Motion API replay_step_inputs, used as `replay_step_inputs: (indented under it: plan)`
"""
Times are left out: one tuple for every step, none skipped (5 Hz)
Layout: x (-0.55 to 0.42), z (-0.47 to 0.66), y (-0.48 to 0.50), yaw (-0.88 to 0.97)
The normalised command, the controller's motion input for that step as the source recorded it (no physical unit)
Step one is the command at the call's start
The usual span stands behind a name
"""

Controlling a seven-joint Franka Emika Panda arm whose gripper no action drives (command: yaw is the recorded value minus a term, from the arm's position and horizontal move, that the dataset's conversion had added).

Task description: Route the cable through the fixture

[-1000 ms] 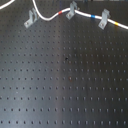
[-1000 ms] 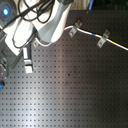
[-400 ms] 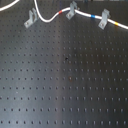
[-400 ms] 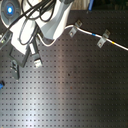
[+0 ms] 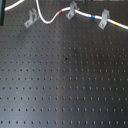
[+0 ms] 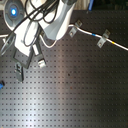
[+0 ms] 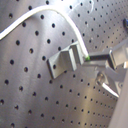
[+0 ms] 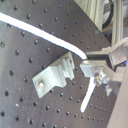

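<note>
The white cable (image 5: 47, 22) runs along the far edge in the first exterior view, sagging between the left clip (image 5: 30, 19) and the middle clip (image 5: 71, 11). A red band sits by the middle clip, and blue and yellow bands by the right clip (image 5: 104, 17). In both wrist views my gripper (image 8: 92, 67) (image 7: 96, 69) is shut on the cable (image 8: 40, 31) right beside the left clip (image 8: 54, 76) (image 7: 64, 60). The cable passes just by its prongs. In the second exterior view the arm hides that clip, and the gripper (image 6: 40, 62) hangs low over the board.
The black perforated board (image 5: 65, 85) fills the scene. In the second exterior view the arm's body and dark hoses (image 6: 47, 22) fill the upper left, with a black camera block (image 6: 19, 67) beside the gripper. Two clips (image 6: 73, 29) (image 6: 103, 37) carry the cable at the upper right.
In the second exterior view the arm and gripper have shifted slightly to the right. The cable's sag in the first exterior view looks almost the same.
</note>
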Motion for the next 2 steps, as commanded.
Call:
replay_step_inputs:
  plan:
    - [-0.097, 0.29, 0.070, 0.12]
    - [-0.237, 0.31, 0.115, 0.38]
